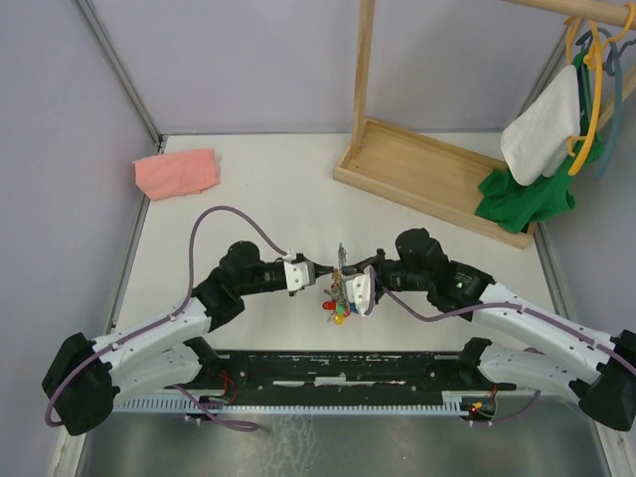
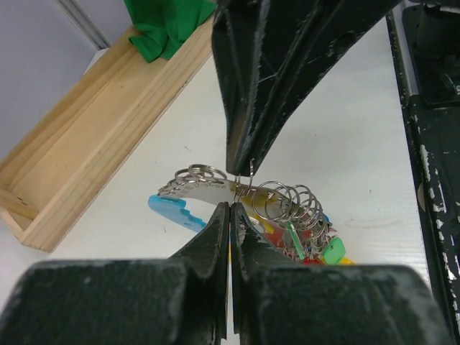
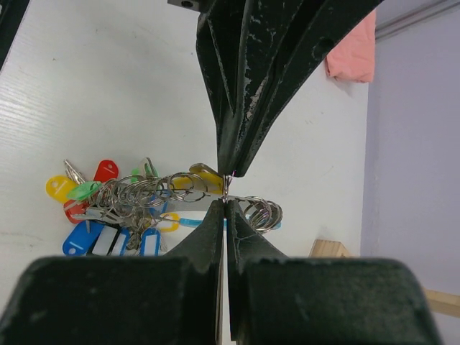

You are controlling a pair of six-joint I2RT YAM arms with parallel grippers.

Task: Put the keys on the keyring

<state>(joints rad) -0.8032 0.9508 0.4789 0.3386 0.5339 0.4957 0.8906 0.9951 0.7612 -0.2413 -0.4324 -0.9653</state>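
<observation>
The keyring hangs between both grippers above the table's near middle, its coloured-head bunch dangling below. My left gripper is shut on the thin ring wire. My right gripper is shut on the same wire from the opposite side, tips almost meeting the left's. A tan-yellow key head lies just beside the grip. A bright green key head sits in the bunch. Also on it are a light-blue tag and a grey curved piece. How the keys are threaded is unclear.
A pink cloth lies at the back left. A wooden rack base with an upright post stands back right, a green cloth draped on its end. A white cloth hangs from hangers above it.
</observation>
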